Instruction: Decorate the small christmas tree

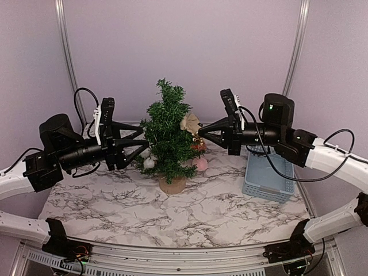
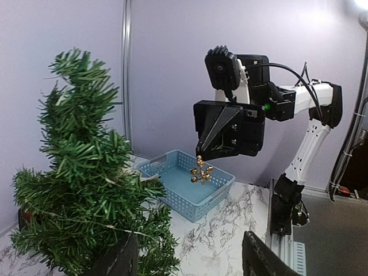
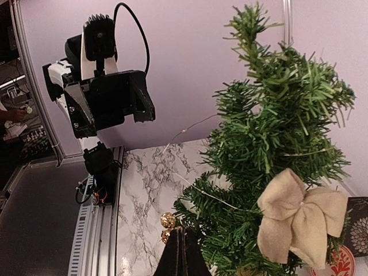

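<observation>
Dead center on the marble table (image 1: pixel 115 213), the tree (image 1: pixel 169 135) stands upright on its round base with an arm coming in from each side. Right gripper (image 1: pixel 202 137) is clenched tight, and a little bunch of gold bells (image 2: pixel 201 171) dangles from its tip. They hang in the open in front of the tree's right side, just under a beige bow (image 3: pixel 299 215). My guess is it's bringing them to the left gripper to hand them over. Left gripper (image 2: pixel 190 261) is released, fingers spread with nothing between them, moving in front of the tree from the other side. It's probably there to take the bells from the right gripper.

Each view fills in something different. The overhead one gives the whole layout, plus a pink ball (image 1: pixel 200 164) low by the tree and the blue basket (image 1: pixel 267 175) off to the right, but the bells are just a smudge against the green. Left wrist cam looks past the tree and shows them hanging free under the fingertips, with the basket behind. Right wrist cam shows the closed fingers edge-on, bells beside the tip, and the bow up close.
</observation>
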Robot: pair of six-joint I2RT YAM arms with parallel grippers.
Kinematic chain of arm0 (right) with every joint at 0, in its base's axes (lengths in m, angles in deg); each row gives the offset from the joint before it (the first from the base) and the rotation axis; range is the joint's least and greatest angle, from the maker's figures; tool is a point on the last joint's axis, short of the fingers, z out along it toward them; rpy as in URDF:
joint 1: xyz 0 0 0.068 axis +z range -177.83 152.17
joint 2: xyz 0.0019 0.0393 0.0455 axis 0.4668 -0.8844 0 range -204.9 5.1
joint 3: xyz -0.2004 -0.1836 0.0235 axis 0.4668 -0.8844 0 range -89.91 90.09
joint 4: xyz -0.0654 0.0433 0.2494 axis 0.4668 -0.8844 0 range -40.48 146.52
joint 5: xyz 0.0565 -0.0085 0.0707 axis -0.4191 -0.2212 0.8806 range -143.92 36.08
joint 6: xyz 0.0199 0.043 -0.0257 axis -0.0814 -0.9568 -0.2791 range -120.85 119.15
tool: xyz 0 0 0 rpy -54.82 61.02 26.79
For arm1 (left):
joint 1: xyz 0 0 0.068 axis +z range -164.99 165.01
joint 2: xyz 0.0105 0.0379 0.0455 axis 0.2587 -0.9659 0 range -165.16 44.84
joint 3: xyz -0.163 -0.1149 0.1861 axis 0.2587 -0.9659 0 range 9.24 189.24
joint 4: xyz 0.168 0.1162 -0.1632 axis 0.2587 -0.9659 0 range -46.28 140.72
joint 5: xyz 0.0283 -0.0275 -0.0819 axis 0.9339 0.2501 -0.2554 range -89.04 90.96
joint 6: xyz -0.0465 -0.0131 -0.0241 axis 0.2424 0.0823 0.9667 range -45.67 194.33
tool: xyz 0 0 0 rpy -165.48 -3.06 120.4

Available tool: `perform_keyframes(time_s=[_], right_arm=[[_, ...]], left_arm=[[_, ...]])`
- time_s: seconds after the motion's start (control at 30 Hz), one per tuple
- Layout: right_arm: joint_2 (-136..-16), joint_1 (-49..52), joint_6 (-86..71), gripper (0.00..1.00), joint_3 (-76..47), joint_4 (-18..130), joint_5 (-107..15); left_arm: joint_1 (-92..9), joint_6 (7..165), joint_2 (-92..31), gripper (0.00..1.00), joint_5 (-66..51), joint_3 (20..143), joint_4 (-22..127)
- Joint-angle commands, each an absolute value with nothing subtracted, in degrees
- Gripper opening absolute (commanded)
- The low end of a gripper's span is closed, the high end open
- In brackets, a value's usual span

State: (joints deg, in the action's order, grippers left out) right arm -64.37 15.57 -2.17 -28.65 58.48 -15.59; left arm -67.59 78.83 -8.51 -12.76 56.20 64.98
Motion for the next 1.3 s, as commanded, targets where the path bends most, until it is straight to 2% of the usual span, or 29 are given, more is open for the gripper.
perform_keyframes(time_s=[0.0, 0.47, 0.87, 1.03, 1.17, 1.27], right_arm=[[-66.0, 20.3, -1.6, 0.00, -24.2, 59.1, -19.8], [-68.8, 27.7, 2.4, 0.00, -18.8, 53.6, -25.4], [-70.6, 29.4, 3.9, 0.00, -17.6, 52.0, -26.9], [-70.6, 29.6, 3.9, 0.00, -17.4, 52.0, -27.1], [-70.6, 29.8, 4.0, 0.00, -17.4, 51.9, -26.9], [-70.7, 29.9, 4.0, 0.00, -17.6, 52.1, -26.7]], left_arm=[[-73.8, 70.8, -11.5, 0.60, -6.8, 60.7, 61.1], [-77.1, 73.4, -18.2, 0.55, -0.6, 65.2, 60.2], [-77.1, 73.9, -20.6, 0.50, -4.5, 66.4, 61.3], [-77.1, 73.9, -21.6, 0.40, -5.9, 66.3, 61.3], [-77.1, 73.9, -21.3, 0.28, -6.4, 65.9, 61.7], [-77.1, 75.6, -21.0, 0.22, -7.4, 65.8, 62.4]])
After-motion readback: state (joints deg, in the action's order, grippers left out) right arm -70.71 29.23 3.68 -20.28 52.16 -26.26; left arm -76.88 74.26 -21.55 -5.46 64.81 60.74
